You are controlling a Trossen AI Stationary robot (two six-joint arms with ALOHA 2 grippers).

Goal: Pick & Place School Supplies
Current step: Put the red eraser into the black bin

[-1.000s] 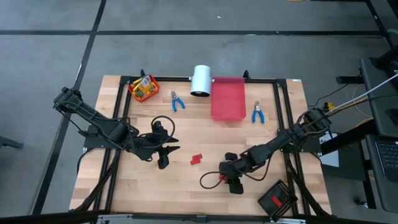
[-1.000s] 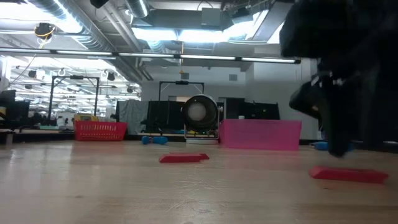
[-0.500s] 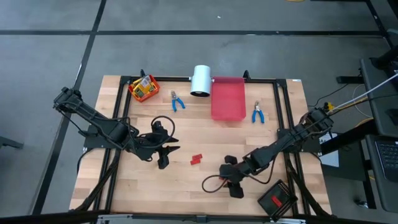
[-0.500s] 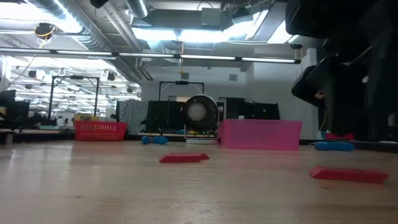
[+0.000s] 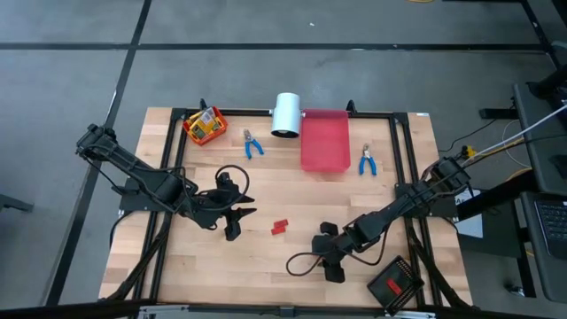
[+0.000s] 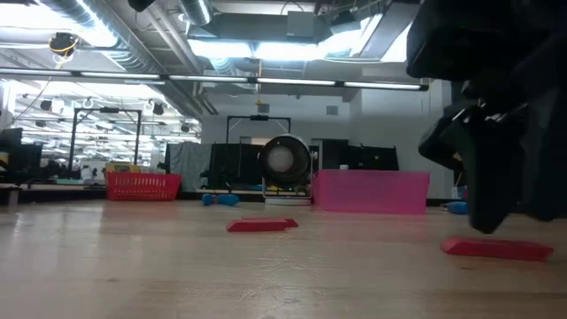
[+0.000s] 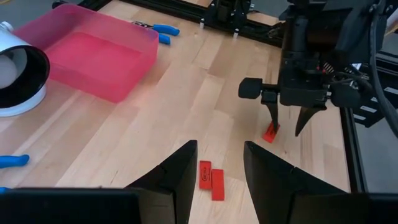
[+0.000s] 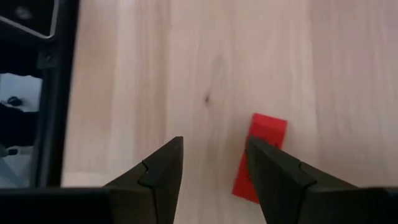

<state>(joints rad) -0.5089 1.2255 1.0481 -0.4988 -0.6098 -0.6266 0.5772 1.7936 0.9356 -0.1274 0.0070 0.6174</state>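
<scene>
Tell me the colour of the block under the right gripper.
Red; the block shows best in the right wrist view.

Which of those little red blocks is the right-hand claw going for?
The lone red block beside the right gripper, its jaws open; the other two red blocks lie together mid-table.

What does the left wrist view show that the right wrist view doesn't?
Only the left wrist view shows the pair of red blocks ahead of the open left claw, the pink bin, the white cylinder and blue pliers. Both views show the black frame rail at the table's edge. Both show the open right claw and the single red block under it.
</scene>
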